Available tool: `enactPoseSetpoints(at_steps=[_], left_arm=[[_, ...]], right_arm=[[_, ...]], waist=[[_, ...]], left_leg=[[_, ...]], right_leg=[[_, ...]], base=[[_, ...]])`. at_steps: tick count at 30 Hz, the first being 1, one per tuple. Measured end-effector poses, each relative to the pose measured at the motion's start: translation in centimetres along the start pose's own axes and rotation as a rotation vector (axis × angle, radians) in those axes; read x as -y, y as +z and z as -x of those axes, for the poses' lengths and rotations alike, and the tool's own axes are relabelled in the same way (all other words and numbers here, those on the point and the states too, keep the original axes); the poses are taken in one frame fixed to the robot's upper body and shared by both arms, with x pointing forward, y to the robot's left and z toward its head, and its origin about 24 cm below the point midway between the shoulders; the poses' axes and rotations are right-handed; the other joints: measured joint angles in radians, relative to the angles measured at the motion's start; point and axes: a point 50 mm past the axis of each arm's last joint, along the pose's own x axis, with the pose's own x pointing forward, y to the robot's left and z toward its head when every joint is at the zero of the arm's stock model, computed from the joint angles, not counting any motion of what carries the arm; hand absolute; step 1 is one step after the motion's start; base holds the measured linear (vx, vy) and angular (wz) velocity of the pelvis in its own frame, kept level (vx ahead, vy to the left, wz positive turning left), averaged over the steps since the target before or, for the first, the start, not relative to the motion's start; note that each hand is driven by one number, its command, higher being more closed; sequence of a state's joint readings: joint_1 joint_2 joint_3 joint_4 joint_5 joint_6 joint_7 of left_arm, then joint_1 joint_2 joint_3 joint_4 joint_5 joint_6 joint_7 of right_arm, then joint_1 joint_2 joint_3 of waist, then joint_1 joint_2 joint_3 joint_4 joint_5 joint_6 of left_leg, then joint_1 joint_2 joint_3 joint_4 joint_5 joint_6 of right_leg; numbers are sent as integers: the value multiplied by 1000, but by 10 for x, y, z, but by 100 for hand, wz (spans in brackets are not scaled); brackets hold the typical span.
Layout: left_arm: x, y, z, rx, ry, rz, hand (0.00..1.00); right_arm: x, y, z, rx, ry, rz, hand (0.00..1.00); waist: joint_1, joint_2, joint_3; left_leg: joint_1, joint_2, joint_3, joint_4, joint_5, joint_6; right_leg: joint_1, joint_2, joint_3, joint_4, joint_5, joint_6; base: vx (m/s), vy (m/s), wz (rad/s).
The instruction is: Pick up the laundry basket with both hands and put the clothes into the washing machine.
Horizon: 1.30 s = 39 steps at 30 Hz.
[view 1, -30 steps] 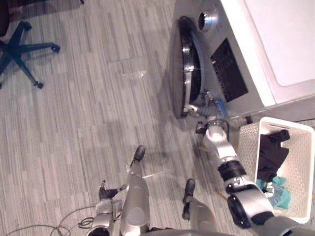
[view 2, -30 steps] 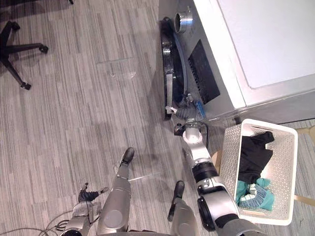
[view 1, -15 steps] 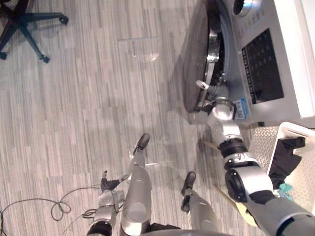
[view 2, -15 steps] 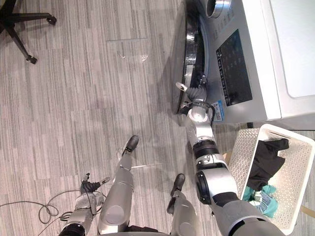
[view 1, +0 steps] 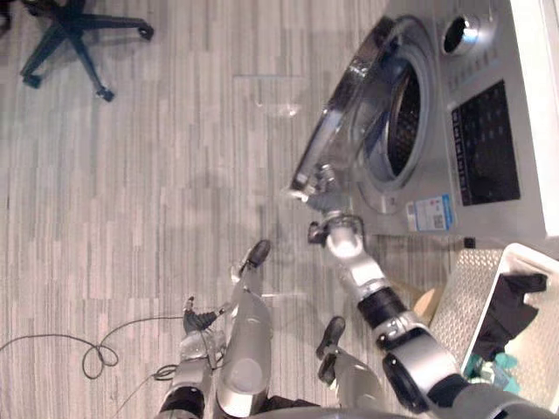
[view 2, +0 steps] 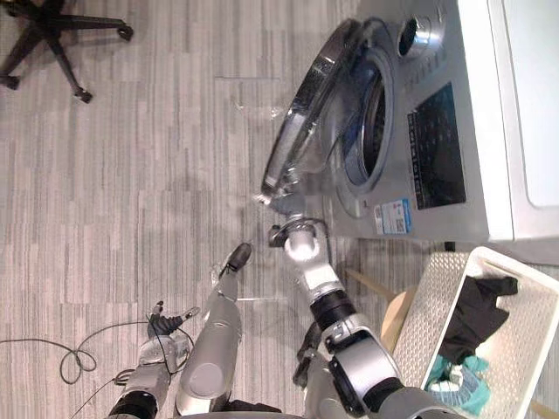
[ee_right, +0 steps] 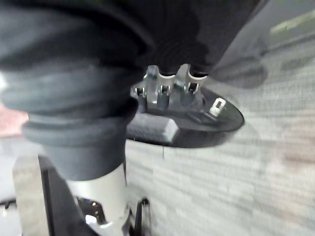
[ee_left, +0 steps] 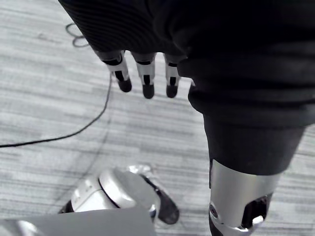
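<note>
Hooks half-open washer point(view 1: 472, 131) door point(view 1: 349, 105) with spread right hand point(view 1: 323, 185), left hand point(ee_left: 142, 73) slack; leaves clothes point(view 2: 476, 314) in basket point(view 2: 437, 305), unloaded.

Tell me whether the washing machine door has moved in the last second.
Yes. The door, pulled by the right hand, has swung out from the washing machine front, away from the control panel, baring the drum.

Silver washing machine point(view 2: 437, 148), round door point(view 2: 310, 113) half open, rim hooked by the right hand point(view 1: 321, 185); white laundry basket point(view 2: 439, 301) (dark and teal clothes point(view 2: 476, 314) inside) well to the right of that hand.
</note>
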<state>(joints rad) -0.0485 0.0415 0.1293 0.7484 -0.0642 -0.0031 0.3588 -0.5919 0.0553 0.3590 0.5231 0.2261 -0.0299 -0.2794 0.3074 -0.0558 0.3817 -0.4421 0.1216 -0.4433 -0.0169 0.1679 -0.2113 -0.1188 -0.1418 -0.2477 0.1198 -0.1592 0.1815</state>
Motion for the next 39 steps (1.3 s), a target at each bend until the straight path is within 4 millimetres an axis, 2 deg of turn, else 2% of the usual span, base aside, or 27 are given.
enactPoseSetpoints(at_steps=[2,3,6,8,11,15,19,20,21,23,24,25,27,28,30,35,38,39], left_arm=[[3,0,1,-1,-5,5,0],[7,-1,3,-3,-15,7,0],[10,-5,5,-17,-23,12,0],[9,-7,5,-28,-21,9,0],[9,-10,6,-40,-23,4,0],[4,-19,6,-84,-3,-14,0],[-9,-34,5,-145,30,-35,0],[-14,-41,6,-180,44,-37,0],[-16,-44,6,-190,46,-43,0],[-27,-53,7,-218,58,-75,0],[-33,-58,8,-232,69,-86,0],[-35,-60,8,-242,68,-89,0],[-40,-71,11,-284,62,-120,0],[-41,-73,12,-290,59,-126,0],[-44,-78,14,-309,51,-144,0],[-38,-83,18,-324,12,-154,0],[-32,-82,18,-314,-13,-170,0],[-31,-82,18,-313,-15,-169,0]], right_arm=[[-16,0,2,-2,62,-25,0],[-27,7,4,19,97,-54,0],[-31,27,3,90,123,-117,0],[-24,39,2,130,99,-171,0],[-13,46,1,156,64,-218,0],[3,36,14,156,16,-246,0],[25,-19,50,15,-52,-246,0],[37,-43,68,-63,-82,-217,0],[41,-52,75,-94,-92,-203,0],[64,-85,108,-215,-175,-148,0],[79,-101,127,-283,-232,-117,0],[87,-110,137,-323,-269,-104,0],[113,-143,181,-498,-386,-74,0],[117,-151,192,-543,-411,-71,0],[127,-178,230,-709,-489,-98,0],[134,-212,288,-967,-635,-136,0],[137,-224,309,-1077,-756,-187,0],[136,-225,311,-1089,-771,-199,0]], waist=[[17,0,-33],[32,-2,-56],[39,-9,-89],[43,-15,-106],[45,-20,-128],[39,-37,-157],[12,-51,-213],[-12,-52,-227],[-24,-51,-231],[-75,-50,-247],[-93,-49,-253],[-106,-49,-253],[-152,-43,-269],[-163,-40,-274],[-192,-34,-284],[-235,-11,-306],[-240,-4,-310],[-240,-3,-309]], left_leg=[[0,-5,-13,0,-1,-1],[1,-7,-20,1,-1,-2],[2,-16,-37,9,-5,0],[3,-16,-41,23,-12,0],[5,-16,-39,24,-13,0],[28,-15,-25,24,-15,4],[46,-11,-4,22,-18,3],[62,-4,15,18,-17,2],[70,0,23,16,-17,2],[96,9,52,15,-23,3],[116,15,78,12,-24,3],[130,18,93,8,-24,4],[176,27,147,-17,-24,5],[184,29,160,-21,-25,7],[227,41,217,-41,-30,14],[279,52,304,-60,-36,16],[322,54,342,-74,-36,18],[332,54,346,-75,-36,18]], right_leg=[[12,0,-20,0,-6,1],[17,1,-33,1,-11,0],[38,0,-60,1,-18,0],[48,0,-67,1,-19,1],[48,0,-66,2,-19,1],[65,-2,-54,-1,-19,1],[64,-2,-22,-2,-17,-1],[65,-2,1,0,-15,-3],[65,-2,10,0,-14,-3],[67,-2,46,2,-11,-4],[67,-5,71,8,-7,-4],[67,-7,87,12,-7,-4],[63,-16,140,20,-4,0],[62,-17,149,19,-2,0],[60,-18,205,15,6,-3],[48,-19,287,14,23,5],[57,-21,328,14,27,8],[63,-21,331,14,27,8]], base=[[39,16,27],[6,24,23],[3,34,27],[-9,43,12],[-25,46,0],[-5,40,-7],[12,30,-21],[4,23,-33],[-21,32,-50],[-38,27,-49],[-30,23,-47],[-50,31,-59],[-46,27,-60],[-34,35,-61],[-42,45,-64],[-21,19,-48],[-4,8,-37],[-2,-1,-19]])
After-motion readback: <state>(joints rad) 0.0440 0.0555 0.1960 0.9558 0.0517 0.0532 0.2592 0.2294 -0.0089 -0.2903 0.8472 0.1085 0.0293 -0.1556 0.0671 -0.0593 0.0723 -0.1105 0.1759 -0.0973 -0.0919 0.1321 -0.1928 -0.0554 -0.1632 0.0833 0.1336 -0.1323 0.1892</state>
